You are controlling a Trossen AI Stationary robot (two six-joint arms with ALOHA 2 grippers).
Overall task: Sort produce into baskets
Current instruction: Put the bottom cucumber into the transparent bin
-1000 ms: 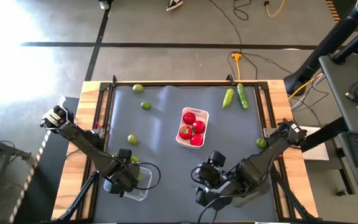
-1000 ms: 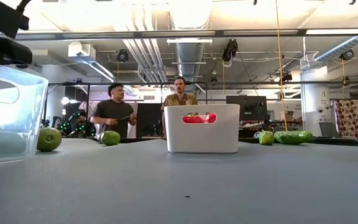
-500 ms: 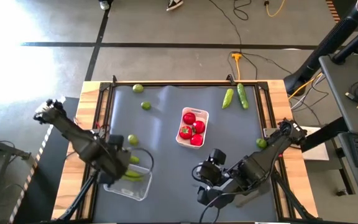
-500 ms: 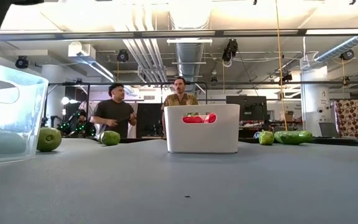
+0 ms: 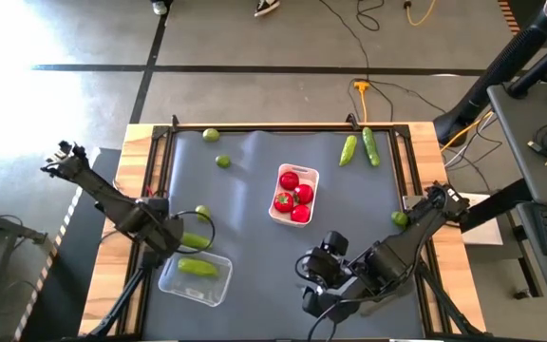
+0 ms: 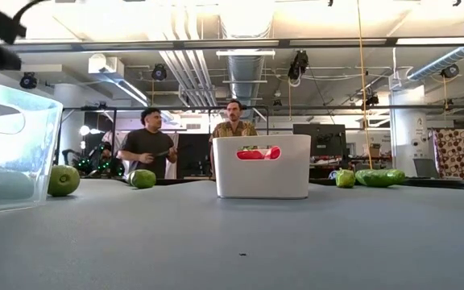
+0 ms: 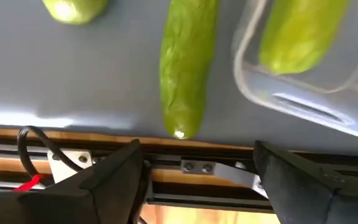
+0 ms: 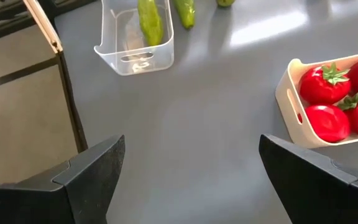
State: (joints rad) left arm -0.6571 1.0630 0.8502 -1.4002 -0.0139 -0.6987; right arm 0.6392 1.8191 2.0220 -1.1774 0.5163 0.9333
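Note:
My left gripper (image 5: 162, 231) (image 7: 196, 149) is open and empty above the table's left side, beside the clear tray (image 5: 196, 278). One cucumber (image 5: 198, 268) (image 7: 296, 31) lies in that tray. Another (image 5: 195, 241) (image 7: 188, 62) lies on the mat next to it, with a lime (image 5: 202, 213) just beyond. The white tray (image 5: 294, 195) (image 8: 303, 118) holds several tomatoes (image 8: 319, 86). My right gripper (image 5: 313, 285) (image 8: 191, 143) is open and empty near the front middle. The dark tray does not show.
Two limes (image 5: 211, 136) (image 5: 223, 161) lie at the far left. Two cucumbers (image 5: 348, 150) (image 5: 370, 146) lie at the far right, and a lime (image 5: 399, 218) lies at the right edge. Black rails (image 5: 141, 161) frame the dark mat. Two people stand beyond the table (image 6: 232, 129).
My left gripper has drawn back from over the clear tray toward the table's left and far edges. The cucumber that it hid now lies uncovered in the tray. The tray and the other produce have stayed put.

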